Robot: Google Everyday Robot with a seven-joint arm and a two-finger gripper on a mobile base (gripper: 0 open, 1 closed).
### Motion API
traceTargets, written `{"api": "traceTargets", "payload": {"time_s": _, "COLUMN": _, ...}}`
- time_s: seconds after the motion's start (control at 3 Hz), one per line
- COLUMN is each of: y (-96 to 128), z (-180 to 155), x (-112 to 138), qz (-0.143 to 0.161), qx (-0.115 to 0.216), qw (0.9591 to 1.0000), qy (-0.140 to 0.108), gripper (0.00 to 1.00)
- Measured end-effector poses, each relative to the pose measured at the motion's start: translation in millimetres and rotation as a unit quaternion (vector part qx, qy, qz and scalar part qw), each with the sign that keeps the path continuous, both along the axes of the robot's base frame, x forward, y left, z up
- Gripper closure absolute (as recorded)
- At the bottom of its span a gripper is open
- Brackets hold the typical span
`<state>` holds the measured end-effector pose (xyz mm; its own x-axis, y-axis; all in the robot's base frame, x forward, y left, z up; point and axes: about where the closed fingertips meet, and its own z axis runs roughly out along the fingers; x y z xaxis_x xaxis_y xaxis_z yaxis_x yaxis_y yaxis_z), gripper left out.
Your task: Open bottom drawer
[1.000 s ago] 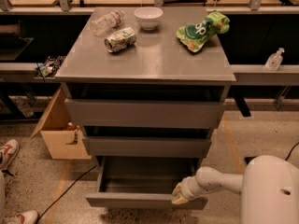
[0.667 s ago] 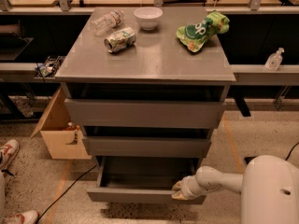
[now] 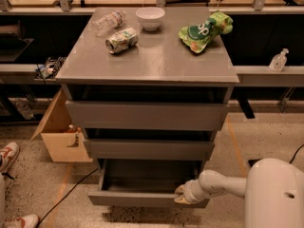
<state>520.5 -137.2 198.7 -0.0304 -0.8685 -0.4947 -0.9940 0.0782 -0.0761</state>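
The bottom drawer (image 3: 133, 198) of the grey cabinet is pulled out, and its shallow empty tray (image 3: 147, 179) shows from above. Its slim front panel runs along the lowest edge. My gripper (image 3: 181, 195) is at the right end of that front panel, at the top edge, on the end of my white arm (image 3: 223, 184) coming in from the lower right. The middle drawer (image 3: 148, 148) and the top drawer (image 3: 145, 115) above stand slightly out.
On the cabinet top (image 3: 156, 63) lie a plastic bottle (image 3: 108, 22), a crushed can (image 3: 121, 40), a white bowl (image 3: 150, 18) and a green chip bag (image 3: 205, 30). A cardboard box (image 3: 59, 134) stands on the floor at the left. A shoe (image 3: 7, 156) shows at far left.
My gripper has opened part way at the front edge of the bottom drawer.
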Motion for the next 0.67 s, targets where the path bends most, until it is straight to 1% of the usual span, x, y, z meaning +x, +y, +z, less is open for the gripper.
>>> {"api": "traceTargets", "payload": {"time_s": 0.33, "y": -4.4, "z": 1.1, "x": 11.6, "qz": 0.007, "qx": 0.007, "qw": 0.9999, "qy": -0.007, "gripper": 0.55}}
{"api": "traceTargets", "payload": {"time_s": 0.67, "y": -16.9, "z": -11.4, "x": 4.4, "qz": 0.005, "qx": 0.004, "qw": 1.0000, "qy": 0.006, "gripper": 0.78}}
